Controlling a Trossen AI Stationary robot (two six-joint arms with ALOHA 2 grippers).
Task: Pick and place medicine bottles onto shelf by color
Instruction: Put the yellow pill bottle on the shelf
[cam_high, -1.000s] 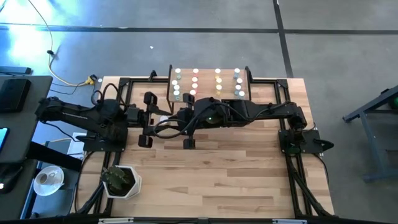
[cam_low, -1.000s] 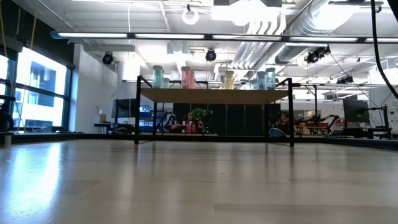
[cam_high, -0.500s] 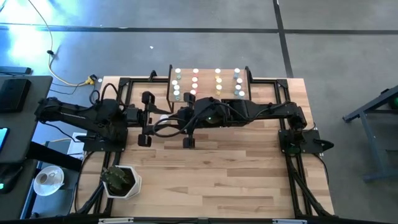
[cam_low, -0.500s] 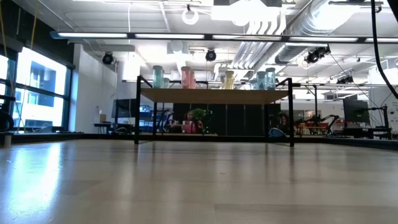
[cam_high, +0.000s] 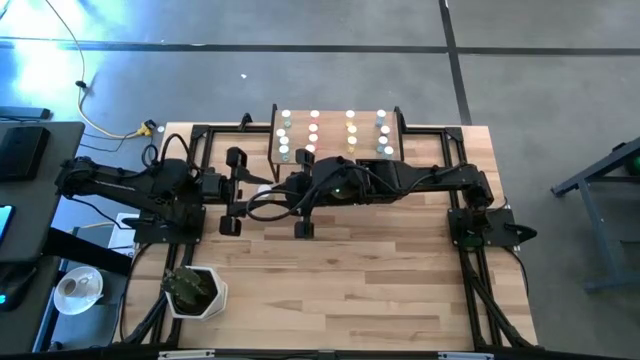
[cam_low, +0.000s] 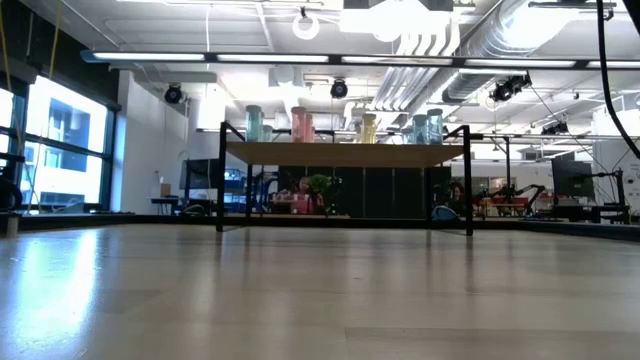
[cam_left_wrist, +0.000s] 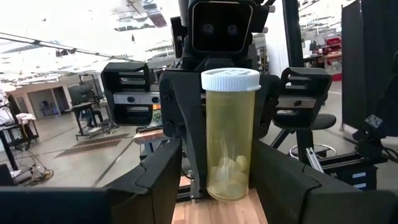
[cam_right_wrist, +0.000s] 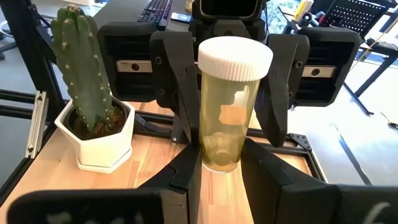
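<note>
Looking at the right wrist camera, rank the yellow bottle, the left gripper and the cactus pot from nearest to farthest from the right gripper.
1. Yellow bottle: held between the right gripper's own fingers.
2. Left gripper: just beyond the bottle, facing the right gripper.
3. Cactus pot: farther off to one side, standing on the table.

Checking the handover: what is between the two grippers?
A white-capped yellow bottle, upright, gripped by the right gripper; the left gripper flanks it, per both wrist views.
</note>
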